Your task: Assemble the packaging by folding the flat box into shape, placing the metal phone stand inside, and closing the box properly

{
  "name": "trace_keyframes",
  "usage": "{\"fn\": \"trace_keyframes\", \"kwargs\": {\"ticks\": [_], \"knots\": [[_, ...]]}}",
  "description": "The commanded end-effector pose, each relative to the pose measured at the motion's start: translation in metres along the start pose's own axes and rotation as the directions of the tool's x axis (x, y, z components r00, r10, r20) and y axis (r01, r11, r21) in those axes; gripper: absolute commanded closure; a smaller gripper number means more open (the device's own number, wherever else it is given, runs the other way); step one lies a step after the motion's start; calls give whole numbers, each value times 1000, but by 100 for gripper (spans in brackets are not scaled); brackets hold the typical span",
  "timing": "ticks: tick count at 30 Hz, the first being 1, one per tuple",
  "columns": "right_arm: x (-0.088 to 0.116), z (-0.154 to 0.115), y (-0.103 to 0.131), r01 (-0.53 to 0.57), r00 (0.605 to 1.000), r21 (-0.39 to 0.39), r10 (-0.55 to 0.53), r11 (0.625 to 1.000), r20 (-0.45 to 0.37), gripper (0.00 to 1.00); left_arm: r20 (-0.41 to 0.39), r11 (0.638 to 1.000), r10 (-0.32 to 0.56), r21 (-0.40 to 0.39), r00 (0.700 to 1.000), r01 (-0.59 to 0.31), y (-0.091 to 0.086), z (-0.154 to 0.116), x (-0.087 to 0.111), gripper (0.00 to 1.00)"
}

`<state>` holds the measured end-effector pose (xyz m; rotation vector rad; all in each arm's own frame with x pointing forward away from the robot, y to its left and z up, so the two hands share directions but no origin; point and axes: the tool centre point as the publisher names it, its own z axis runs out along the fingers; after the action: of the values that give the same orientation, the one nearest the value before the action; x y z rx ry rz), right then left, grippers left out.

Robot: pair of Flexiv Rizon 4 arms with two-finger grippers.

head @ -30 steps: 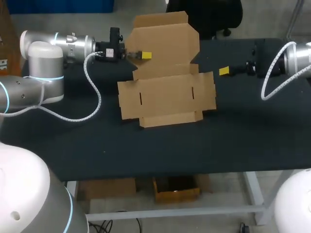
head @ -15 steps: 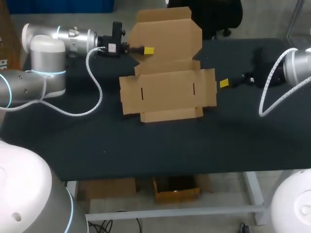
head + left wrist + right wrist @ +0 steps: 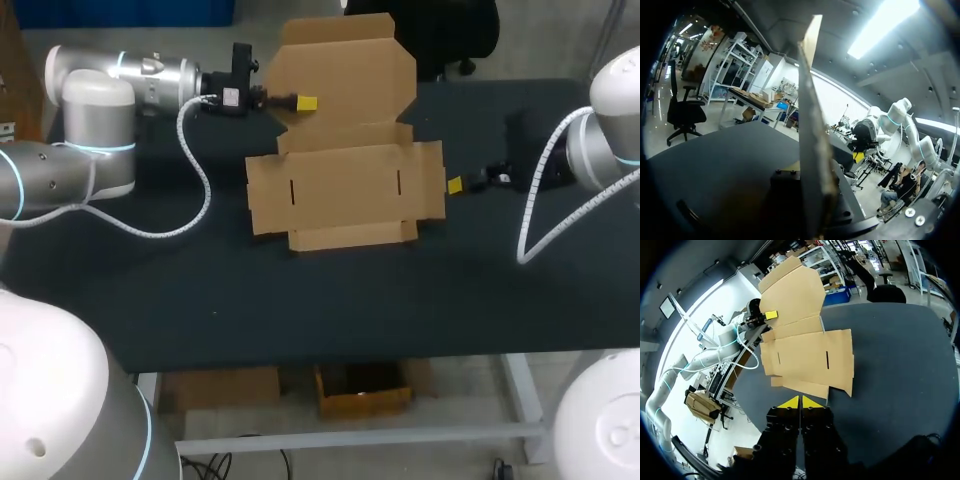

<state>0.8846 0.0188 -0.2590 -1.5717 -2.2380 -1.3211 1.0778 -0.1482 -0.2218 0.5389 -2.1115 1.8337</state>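
Above black table (image 3: 300,300): flat cardboard box (image 3: 345,190) is held up, rear flap (image 3: 350,70) raised.
Left gripper (image 3: 300,102): clenched on rear flap.
Right gripper (image 3: 456,185): closed empty, just beside box.

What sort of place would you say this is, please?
Probably a robotics lab workbench: my left arm and right arm flank a black table and, held up above it, a flat cardboard box, whose rear flap the left gripper holds raised.

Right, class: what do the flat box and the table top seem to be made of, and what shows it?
The flat box: probably corrugated cardboard, plain brown, matt; it has cut slots, fold creases and a thick raw edge in the left wrist view. The table top: a dark matt covering, maybe rubber or cloth; no glare, but the look leaves it open.
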Motion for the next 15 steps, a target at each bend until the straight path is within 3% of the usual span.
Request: {"fn": "trace_keyframes", "kwargs": {"ticks": [1, 8, 15], "knots": [[2, 0, -1, 0, 1000, 1, 0, 1000, 13, 100, -3, 1000, 0, -1, 1000, 0, 0, 0, -1, 100], [2, 0, -1, 0, 1000, 1, 0, 1000, 13, 100, -3, 1000, 0, -1, 1000, 0, 0, 0, -1, 100], [24, 13, -16, 84, 997, -24, -84, 996, 2, 100, -3, 1000, 0, -1, 1000, 0, 0, 0, -1, 100]]}}
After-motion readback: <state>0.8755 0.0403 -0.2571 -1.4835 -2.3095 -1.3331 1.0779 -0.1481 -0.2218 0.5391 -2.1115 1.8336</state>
